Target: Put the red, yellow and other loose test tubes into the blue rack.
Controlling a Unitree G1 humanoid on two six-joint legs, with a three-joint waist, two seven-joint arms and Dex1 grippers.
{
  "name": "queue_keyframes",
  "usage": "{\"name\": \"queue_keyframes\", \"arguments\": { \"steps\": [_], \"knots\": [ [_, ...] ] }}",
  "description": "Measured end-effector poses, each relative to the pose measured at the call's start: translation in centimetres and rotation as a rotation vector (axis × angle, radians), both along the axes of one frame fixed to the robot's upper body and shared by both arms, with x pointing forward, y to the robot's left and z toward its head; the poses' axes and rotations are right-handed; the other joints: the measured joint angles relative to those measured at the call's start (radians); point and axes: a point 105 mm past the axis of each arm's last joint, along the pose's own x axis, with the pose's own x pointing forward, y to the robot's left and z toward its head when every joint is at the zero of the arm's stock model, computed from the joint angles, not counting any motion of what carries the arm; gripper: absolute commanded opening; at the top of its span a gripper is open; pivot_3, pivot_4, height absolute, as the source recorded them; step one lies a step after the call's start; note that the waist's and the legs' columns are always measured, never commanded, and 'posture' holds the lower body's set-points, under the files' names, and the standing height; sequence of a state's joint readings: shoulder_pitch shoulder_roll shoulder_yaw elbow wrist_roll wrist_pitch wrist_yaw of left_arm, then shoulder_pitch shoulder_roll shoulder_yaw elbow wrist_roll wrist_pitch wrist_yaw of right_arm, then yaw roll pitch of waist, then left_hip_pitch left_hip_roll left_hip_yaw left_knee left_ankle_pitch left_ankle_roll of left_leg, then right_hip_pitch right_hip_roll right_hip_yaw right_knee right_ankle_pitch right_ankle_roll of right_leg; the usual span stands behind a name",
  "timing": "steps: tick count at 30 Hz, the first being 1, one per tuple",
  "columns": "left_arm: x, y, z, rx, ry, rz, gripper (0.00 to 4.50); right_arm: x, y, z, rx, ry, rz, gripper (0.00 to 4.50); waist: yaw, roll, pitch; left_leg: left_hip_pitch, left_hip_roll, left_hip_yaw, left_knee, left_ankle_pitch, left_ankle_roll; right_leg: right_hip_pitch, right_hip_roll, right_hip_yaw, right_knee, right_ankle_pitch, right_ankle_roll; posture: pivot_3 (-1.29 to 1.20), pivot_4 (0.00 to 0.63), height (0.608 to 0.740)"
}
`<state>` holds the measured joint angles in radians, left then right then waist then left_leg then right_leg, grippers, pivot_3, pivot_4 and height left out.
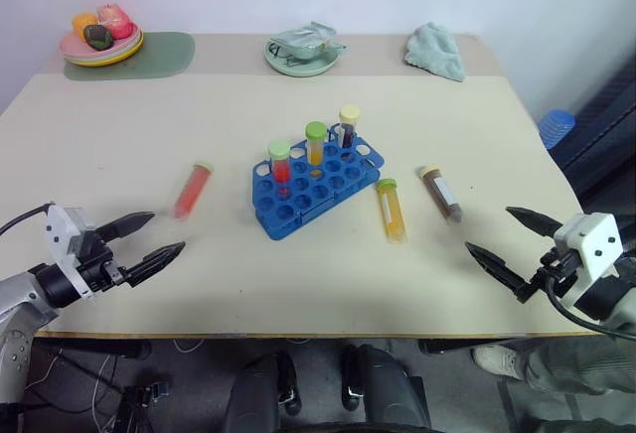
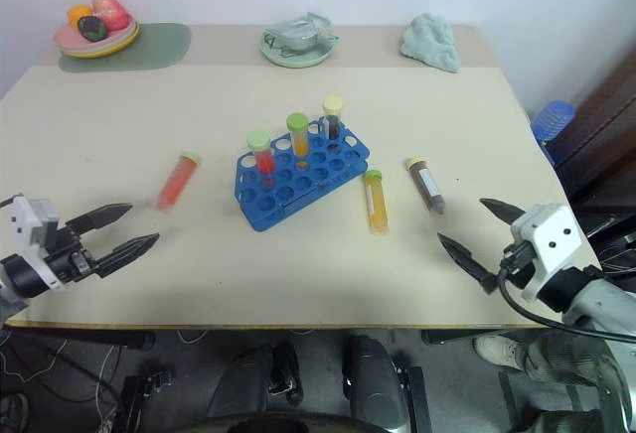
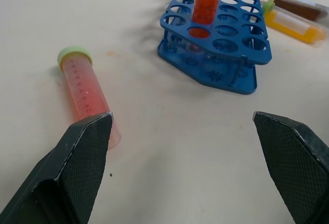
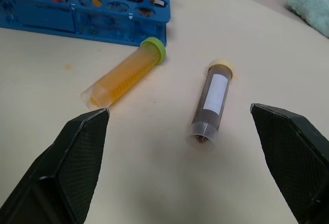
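Already three tubes stand in the rack [image 1: 316, 183]; both claws [image 1: 144, 237] [image 1: 512, 239] gape wide, empty. Next likely: left claw takes the red tube [image 1: 193, 189] left of the rack.

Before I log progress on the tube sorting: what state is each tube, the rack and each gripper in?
Red tube: loose, lying flat.
Yellow tube: loose, lying flat.
Brown tube: loose, lying flat.
Blue rack: three capped tubes upright, other holes empty.
Left gripper: open, empty.
Right gripper: open, empty.
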<state>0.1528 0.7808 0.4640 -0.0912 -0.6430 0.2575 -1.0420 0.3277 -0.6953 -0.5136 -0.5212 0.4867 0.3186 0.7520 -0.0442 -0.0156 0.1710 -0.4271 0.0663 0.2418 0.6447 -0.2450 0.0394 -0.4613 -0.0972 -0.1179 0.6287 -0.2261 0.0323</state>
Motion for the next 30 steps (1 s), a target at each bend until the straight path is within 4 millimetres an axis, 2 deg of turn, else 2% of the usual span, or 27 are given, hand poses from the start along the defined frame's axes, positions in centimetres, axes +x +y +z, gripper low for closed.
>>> {"name": "queue_keyframes", "arguments": {
  "steps": [9,16,19,23,27,30],
  "knots": [
    [0.7,0.2,0.4,-0.019,-0.028,0.016,4.48,0.0,-0.4,-0.4,0.009,-0.010,-0.008,4.50,-0.001,0.000,0.000,0.000,0.000,0.000,0.000,0.000,0.000,0.000,0.000,0.000,0.000,0.000,0.000,0.00,0.150,0.740],
    [0.8,-2.6,1.6,-0.116,-0.046,-0.083,4.48,1.2,0.0,-0.1,0.005,-0.031,-0.030,4.50,0.000,0.000,0.000,0.000,0.000,0.000,0.001,0.000,0.000,0.000,0.000,0.000,0.000,0.000,0.000,0.00,0.150,0.740],
    [0.8,-4.3,3.2,-0.213,-0.051,-0.181,4.48,2.7,-1.1,-0.2,-0.053,-0.022,-0.160,4.50,0.000,0.000,0.000,0.000,0.000,0.000,0.001,0.000,-0.001,0.000,0.000,0.000,0.001,0.000,0.000,0.00,0.150,0.740],
    [1.0,-6.5,5.0,-0.223,-0.114,-0.286,4.48,5.3,-1.8,0.1,-0.099,0.046,-0.255,4.50,-0.005,0.000,0.000,0.000,0.000,0.000,0.002,0.001,-0.001,0.003,0.000,0.001,0.002,0.000,0.000,0.00,0.150,0.740],
    [1.4,-8.4,5.1,-0.178,-0.138,-0.357,4.48,8.7,-2.3,1.3,-0.020,0.150,-0.301,4.50,-0.005,0.000,0.000,0.000,0.000,0.000,0.003,0.001,-0.001,0.004,0.001,0.000,0.004,0.000,0.000,0.00,0.150,0.740],
    [1.5,-9.8,5.4,-0.143,-0.164,-0.407,4.48,10.4,-1.9,2.3,0.020,0.223,-0.295,4.50,-0.001,0.000,0.000,-0.001,0.000,0.000,0.003,0.001,-0.001,0.004,0.001,0.000,0.004,0.000,0.000,0.00,0.150,0.740]
  ]
}}
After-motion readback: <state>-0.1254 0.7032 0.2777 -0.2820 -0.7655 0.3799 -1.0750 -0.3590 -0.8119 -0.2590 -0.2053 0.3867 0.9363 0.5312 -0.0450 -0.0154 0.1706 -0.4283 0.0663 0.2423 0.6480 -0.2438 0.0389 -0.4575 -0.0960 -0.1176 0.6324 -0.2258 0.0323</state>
